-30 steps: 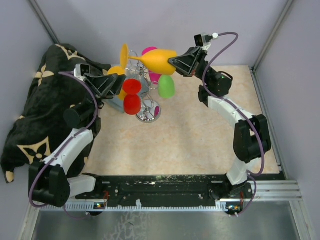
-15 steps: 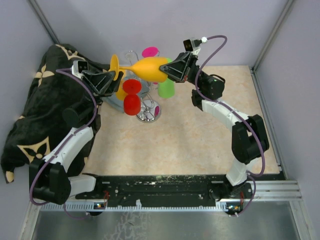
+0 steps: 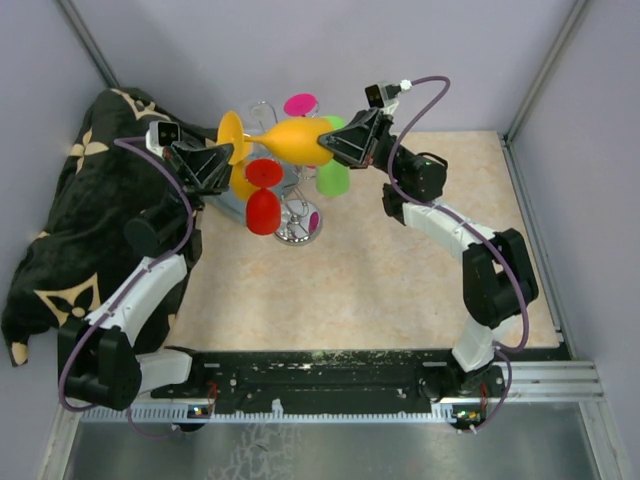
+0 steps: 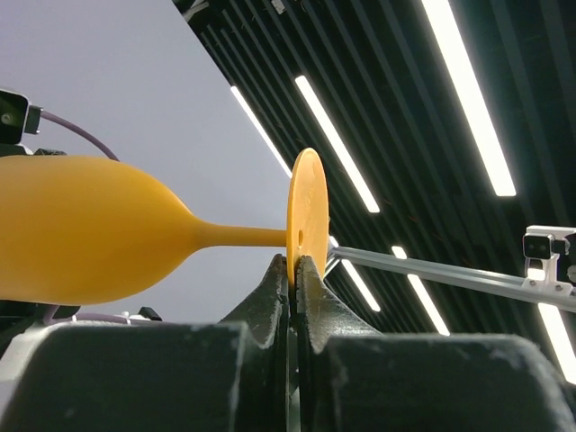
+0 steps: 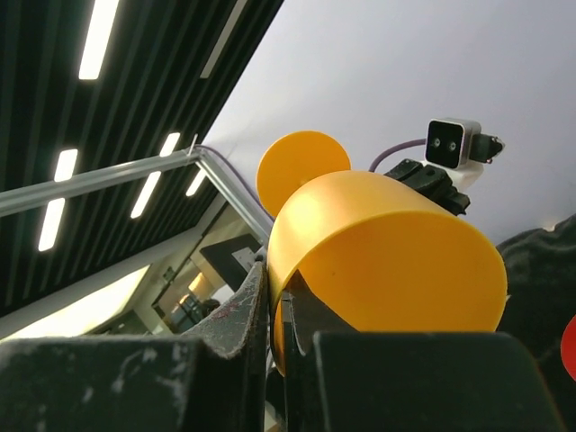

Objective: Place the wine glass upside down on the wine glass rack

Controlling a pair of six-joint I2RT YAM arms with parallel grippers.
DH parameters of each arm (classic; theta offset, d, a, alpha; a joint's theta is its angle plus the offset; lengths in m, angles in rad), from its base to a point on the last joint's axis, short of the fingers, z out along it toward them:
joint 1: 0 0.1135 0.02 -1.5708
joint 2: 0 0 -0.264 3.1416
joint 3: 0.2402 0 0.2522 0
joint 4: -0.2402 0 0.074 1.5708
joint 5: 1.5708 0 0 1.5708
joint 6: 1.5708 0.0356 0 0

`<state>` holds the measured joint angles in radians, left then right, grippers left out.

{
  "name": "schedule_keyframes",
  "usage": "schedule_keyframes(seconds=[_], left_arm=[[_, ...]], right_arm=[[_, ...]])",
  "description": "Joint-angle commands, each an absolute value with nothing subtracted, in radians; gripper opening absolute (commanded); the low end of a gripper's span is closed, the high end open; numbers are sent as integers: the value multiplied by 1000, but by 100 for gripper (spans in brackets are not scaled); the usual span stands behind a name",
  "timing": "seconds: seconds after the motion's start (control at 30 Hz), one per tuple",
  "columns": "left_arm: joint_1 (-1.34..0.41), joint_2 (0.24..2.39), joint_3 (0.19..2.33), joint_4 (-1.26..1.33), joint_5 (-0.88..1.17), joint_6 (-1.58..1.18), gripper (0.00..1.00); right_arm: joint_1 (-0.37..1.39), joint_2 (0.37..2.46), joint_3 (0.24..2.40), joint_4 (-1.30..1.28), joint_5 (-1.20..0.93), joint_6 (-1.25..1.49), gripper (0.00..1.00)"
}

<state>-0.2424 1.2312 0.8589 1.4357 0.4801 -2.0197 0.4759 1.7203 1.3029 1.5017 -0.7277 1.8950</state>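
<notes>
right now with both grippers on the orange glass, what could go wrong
1. The left gripper pinches only the thin edge of the foot, so the orange glass could twist or slip out.
2. The right gripper clamps just the bowl's rim; if the arms move out of step, the stem may be strained.
3. The glass lies sideways above the rack, close to a red glass there; turning it over could knock that one.

Beige table bears wine glass rack and black cloth.
</notes>
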Motion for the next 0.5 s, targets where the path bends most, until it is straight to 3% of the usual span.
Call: schedule_keyframes(seconds=[0.0, 0.07, 0.17, 0.47], left_arm=[[-232, 1207, 889, 1483, 464, -1974, 0], [-232, 1207, 901, 1485, 465, -1978, 0], [-229, 1206, 925, 1485, 468, -1991, 0], [-221, 1174, 1001, 1421, 483, -2000, 0]], right_arm=[[482, 1696, 1313, 1726, -709, 1885, 16], [481, 1697, 1312, 1724, -709, 1885, 32], [478, 1695, 1318, 1723, -718, 1881, 45], [405, 1621, 1294, 1610, -775, 1792, 51]])
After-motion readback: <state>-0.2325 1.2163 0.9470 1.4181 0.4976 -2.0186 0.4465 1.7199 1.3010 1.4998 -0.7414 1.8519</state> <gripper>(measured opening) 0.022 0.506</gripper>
